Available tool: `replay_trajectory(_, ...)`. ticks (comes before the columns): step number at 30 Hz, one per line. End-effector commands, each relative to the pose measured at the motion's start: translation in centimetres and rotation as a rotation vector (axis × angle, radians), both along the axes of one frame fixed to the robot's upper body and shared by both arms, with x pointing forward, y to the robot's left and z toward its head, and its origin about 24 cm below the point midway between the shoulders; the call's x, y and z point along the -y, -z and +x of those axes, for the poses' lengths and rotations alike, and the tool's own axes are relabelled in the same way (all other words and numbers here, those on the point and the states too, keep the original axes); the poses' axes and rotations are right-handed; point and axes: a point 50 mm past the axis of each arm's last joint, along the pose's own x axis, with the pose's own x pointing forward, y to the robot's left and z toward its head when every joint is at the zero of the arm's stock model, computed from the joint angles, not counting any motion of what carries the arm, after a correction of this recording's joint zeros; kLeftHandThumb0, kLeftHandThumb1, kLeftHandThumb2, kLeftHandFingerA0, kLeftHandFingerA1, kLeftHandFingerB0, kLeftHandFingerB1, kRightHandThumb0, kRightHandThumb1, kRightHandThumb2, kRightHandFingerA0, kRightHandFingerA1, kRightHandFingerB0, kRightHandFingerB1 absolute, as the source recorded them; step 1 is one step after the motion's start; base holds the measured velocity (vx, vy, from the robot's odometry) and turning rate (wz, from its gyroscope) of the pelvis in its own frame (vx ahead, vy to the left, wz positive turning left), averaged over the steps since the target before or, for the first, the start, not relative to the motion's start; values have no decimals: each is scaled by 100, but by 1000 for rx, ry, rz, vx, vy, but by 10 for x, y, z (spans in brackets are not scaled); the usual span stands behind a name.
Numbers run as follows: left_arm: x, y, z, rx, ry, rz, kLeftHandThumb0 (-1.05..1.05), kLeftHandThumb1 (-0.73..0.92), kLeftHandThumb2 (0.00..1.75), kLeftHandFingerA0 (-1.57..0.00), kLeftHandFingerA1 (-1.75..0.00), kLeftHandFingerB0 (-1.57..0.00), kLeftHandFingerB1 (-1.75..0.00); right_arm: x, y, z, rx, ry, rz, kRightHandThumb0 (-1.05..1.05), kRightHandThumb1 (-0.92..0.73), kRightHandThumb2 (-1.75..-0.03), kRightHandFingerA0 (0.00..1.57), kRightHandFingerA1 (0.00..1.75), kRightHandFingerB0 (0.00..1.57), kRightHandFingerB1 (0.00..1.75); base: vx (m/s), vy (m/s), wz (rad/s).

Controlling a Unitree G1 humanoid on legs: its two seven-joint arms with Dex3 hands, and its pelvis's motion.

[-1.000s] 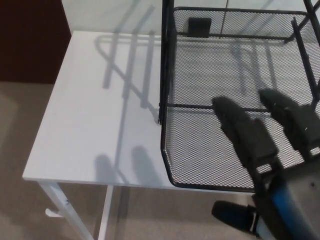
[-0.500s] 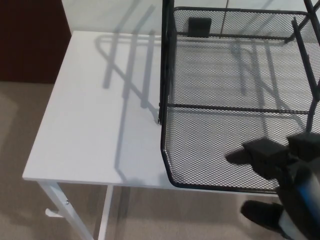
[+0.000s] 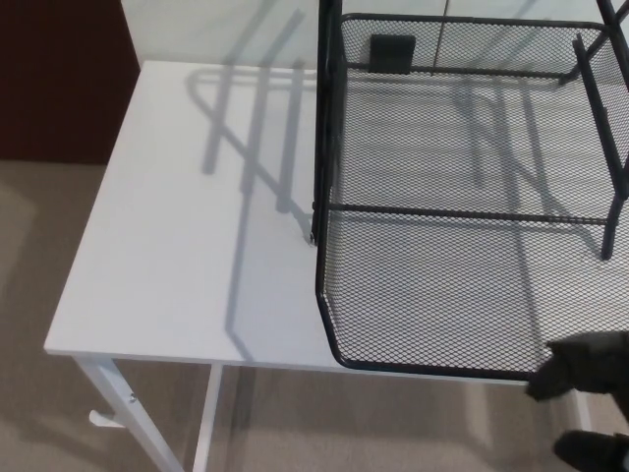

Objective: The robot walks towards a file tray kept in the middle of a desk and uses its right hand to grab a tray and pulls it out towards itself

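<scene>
- Since the earlier pictures, the right hand (image 3: 588, 369) has dropped back from over the mesh floor of the tray (image 3: 432, 295) to the lower right corner of the head view, so that only its dark top and a bit of thumb below it show now; the tray, the rack and the desk lie as they did.
- Whether that hand is spread or curled cannot be told from so little of it; it has hold of nothing that can be seen, and it sits at or just below the tray's front rim, near its right end.
- No left hand shows.
- Pulled-out tray: its front rim lies about flush with the desk's front edge, its back part running under the rack (image 3: 324, 118).
- Rack: black wire uprights and a second mesh shelf above, standing on the white desk (image 3: 187, 256) toward its right side.
- Handling, as a judgement: thin wire mesh on a stiff rod frame should be light and rigid, with some flex in the floor; the painted rod is smooth and thin, so thick fingers may slip unless hooked over it.
- Best hold looks to be the front rim rod, fingers over the top and thumb beneath, near the middle so the tray slides straight and does not skew in its runners.
- With the front rim already at the desk's edge, a further pull could tip the tray or drag the light rack along.
</scene>
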Motion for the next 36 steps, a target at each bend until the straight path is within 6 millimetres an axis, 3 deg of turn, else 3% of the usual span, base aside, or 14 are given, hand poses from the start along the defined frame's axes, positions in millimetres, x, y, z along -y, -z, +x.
replay_trajectory(1,-15,1,-10,-68,14,52,-58,26,49,-72,-67,-38,-58,34,-67,-41,-431,-663,658,-35,-17,-47,140,65,121,61,0,0,0)
replay_trajectory(4,-15,0,-7,-63,15,53,-58,27,49,-71,-67,-38,-59,38,-49,-41,-515,-554,651,-34,-20,-49,137,67,119,63,0,0,0)
replay_trajectory(8,-14,-1,-5,-65,10,52,-53,26,49,-70,-65,-38,-57,46,0,-48,-752,-278,631,-44,-36,-51,121,64,110,63,0,0,0)
replay_trajectory(12,-15,-3,-3,-56,14,52,-53,27,49,-69,-67,-38,-58,51,31,-45,-897,-179,567,-20,-37,-51,110,68,98,64,0,0,0)
replay_trajectory(14,-17,-3,-3,-61,20,64,-55,28,49,-68,-66,-38,-57,58,58,-39,-959,-103,493,-35,-37,-51,113,64,102,62,0,0,0)
replay_trajectory(20,-16,-2,-2,-61,14,73,-56,28,50,-69,-65,-38,-55,74,90,-29,-1031,16,403,-41,-39,-52,117,63,99,57,0,0,0)
replay_trajectory(21,-17,-3,-1,-57,12,73,-55,28,49,-69,-66,-37,-56,78,99,-25,-1054,46,362,-43,-36,-54,110,65,90,58,0,0,0)
replay_trajectory(26,-17,-2,-1,-58,17,78,-56,28,50,-74,-66,-39,-59,92,125,-12,-1138,199,181,-42,-43,-53,102,56,84,52,0,0,0)
replay_trajectory(29,-16,-2,-2,-62,22,84,-58,28,50,-71,-66,-39,-57,98,144,0,-1161,306,83,-46,-49,-55,72,47,66,45,0,0,0)
replay_trajectory(30,-16,-2,-2,-60,20,79,-55,28,50,-70,-66,-39,-57,100,151,6,-1154,341,97,-48,-44,-73,49,52,42,48,0,0,0)
replay_trajectory(31,-15,-1,-3,-60,14,68,-55,28,50,-70,-66,-39,-57,102,159,11,-1148,381,129,-48,-44,-73,49,52,42,48,0,0,0)
replay_trajectory(32,-15,-1,-3,-58,21,72,-55,28,50,-70,-65,-39,-57,103,169,18,-1132,449,196,-47,-42,-71,34,49,32,45,0,0,0)
replay_trajectory(35,-13,-1,-2,-57,30,81,-56,29,50,-71,-65,-39,-57,104,178,27,-1126,500,232,-42,-54,-56,35,41,37,37,0,0,0)
replay_trajectory(36,-12,0,-1,-53,31,75,-57,29,50,-71,-66,-39,-57,104,184,33,-1123,520,270,-23,-38,-90,16,53,14,51,0,0,0)
